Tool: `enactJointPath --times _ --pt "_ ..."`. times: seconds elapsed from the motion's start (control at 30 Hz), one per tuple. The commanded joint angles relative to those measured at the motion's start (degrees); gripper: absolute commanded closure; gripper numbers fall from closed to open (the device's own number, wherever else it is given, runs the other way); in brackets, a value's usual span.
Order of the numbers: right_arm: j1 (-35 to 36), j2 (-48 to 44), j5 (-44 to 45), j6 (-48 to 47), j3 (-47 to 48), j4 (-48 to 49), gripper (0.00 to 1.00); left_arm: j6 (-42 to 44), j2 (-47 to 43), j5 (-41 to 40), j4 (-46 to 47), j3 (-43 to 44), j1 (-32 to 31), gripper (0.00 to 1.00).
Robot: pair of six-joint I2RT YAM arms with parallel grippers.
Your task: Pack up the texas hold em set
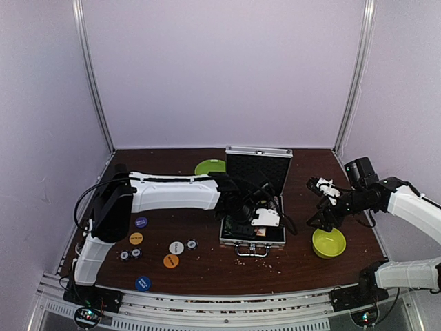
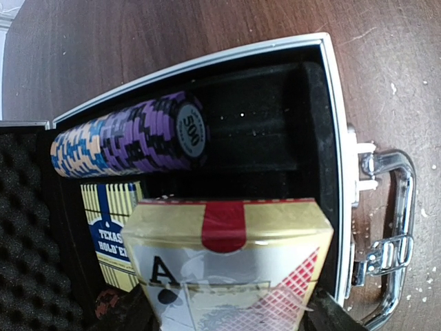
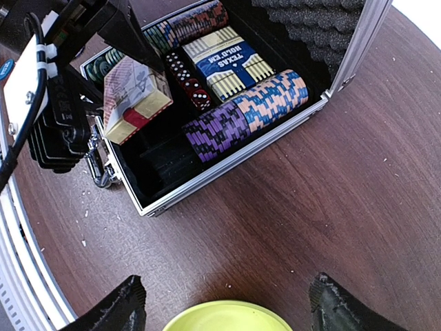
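Note:
The silver case lies open mid-table, its lid upright. Inside it are a row of purple, tan and blue chips, a blue card deck and red dice. My left gripper is shut on a gold-and-red card deck, holding it over the case's front half next to an empty black slot. The right gripper hangs open and empty to the right of the case, above the bowl. Blue, orange and white discs lie on the table at the left.
A yellow-green bowl sits right of the case under my right gripper. A flat green plate lies behind the case's left corner. Loose chips and further discs are scattered front left. The case handle points to the near edge.

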Motion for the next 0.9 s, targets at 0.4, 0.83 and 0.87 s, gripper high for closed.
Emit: enactJointPath --times 0.4,0.83,0.87 --pt "-0.38 1.24 0.82 -0.83 0.59 -0.83 0.18 -2.1 2.19 2.97 0.19 2.7 -0.29 0.25" --pt "-0.39 1.97 0.68 -0.93 0.75 -1.05 0.18 -3.0 -3.34 1.66 2.68 2.93 -0.1 0.07" --pt "-0.38 1.97 0.68 -0.93 0.75 -1.09 0.18 -3.7 -3.54 1.97 3.06 3.37 -0.03 0.09"
